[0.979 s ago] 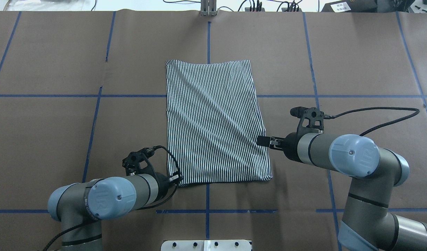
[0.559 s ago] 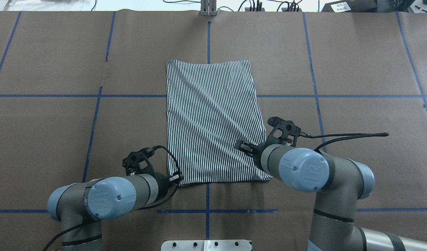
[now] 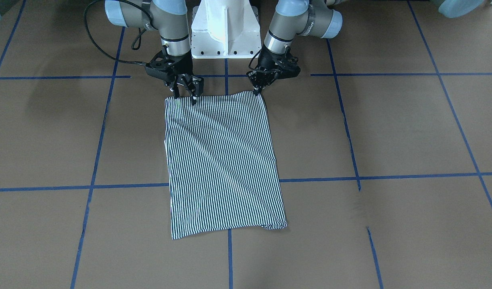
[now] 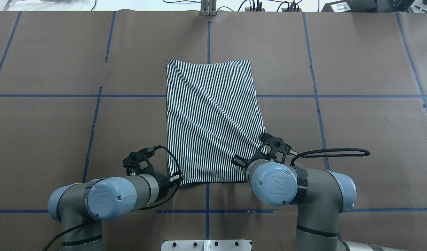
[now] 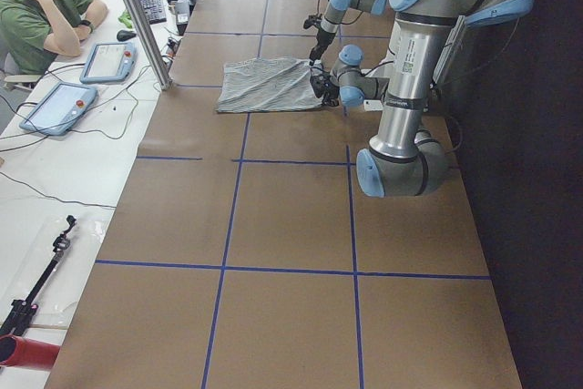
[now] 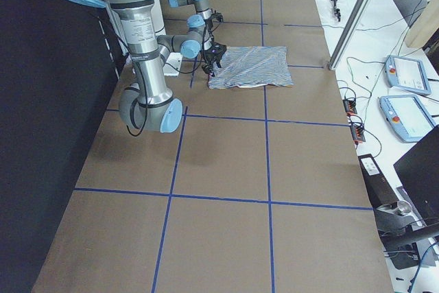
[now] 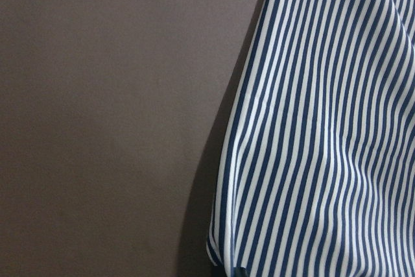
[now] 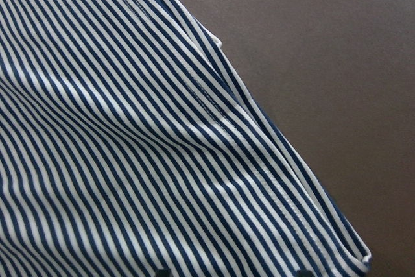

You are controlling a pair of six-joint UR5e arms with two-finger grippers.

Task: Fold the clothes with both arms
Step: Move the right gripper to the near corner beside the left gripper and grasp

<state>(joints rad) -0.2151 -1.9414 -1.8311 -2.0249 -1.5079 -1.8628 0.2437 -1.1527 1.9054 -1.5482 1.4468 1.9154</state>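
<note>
The clothes, a striped shirt (image 3: 222, 160) (image 4: 213, 118), lie folded into a long rectangle on the brown table. My left gripper (image 3: 257, 89) (image 4: 178, 180) is at the shirt's near-left corner, shut on the fabric edge; the left wrist view shows that corner of the shirt (image 7: 324, 128) at its bottom edge. My right gripper (image 3: 186, 97) stands open over the near-right corner with its fingers (image 3: 194, 99) spread. In the right wrist view the shirt (image 8: 130, 147) lies between the two fingertips. From overhead, that gripper's fingers show just beyond the right wrist (image 4: 274, 183).
The white pedestal base (image 3: 224, 24) (image 4: 206, 245) stands just behind both grippers. Blue tape lines (image 4: 208, 42) cross the brown table cover. A seated person (image 5: 46, 15), teach pendants (image 5: 59, 107) (image 6: 405, 73) and a metal post (image 5: 137, 15) are at the table's far side.
The right arm swung from the shirt's right edge to its near-right corner, wrist turned downward. The left arm and the shirt have not moved.
</note>
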